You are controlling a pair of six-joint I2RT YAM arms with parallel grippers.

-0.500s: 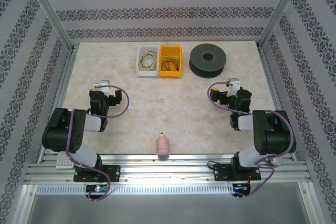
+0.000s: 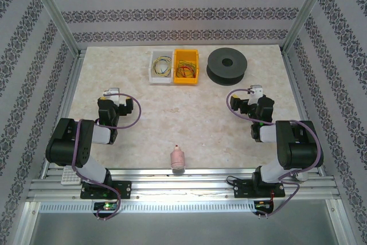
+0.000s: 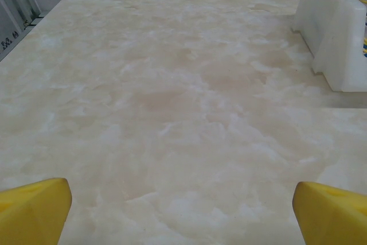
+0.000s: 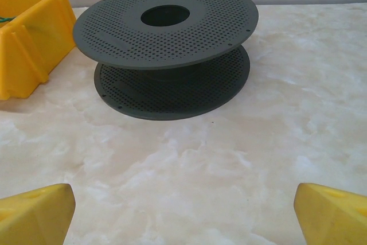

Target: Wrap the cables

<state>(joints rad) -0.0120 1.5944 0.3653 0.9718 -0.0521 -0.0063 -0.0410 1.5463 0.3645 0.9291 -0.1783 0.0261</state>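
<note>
We find the table [image 2: 183, 119] bare through its middle, free to cross. At twelve o'clock the white bin [image 2: 161, 82], the yellow bin [image 2: 186, 82] and the black spool [image 2: 238, 65] stand in a row; at six, a small pink object [image 2: 178, 159] sits by the near edge.

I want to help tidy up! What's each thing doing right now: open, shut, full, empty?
Cables: loosely coiled in the bins, not wrapped.
White bin: open, holding cables.
Yellow bin: open, holding cables.
Spool: lying flat, no cable on it.
Pink bottle: near edge, upright or lying unclear.
Left arm: jaws open, empty.
Right arm: jaws open, empty.
</note>
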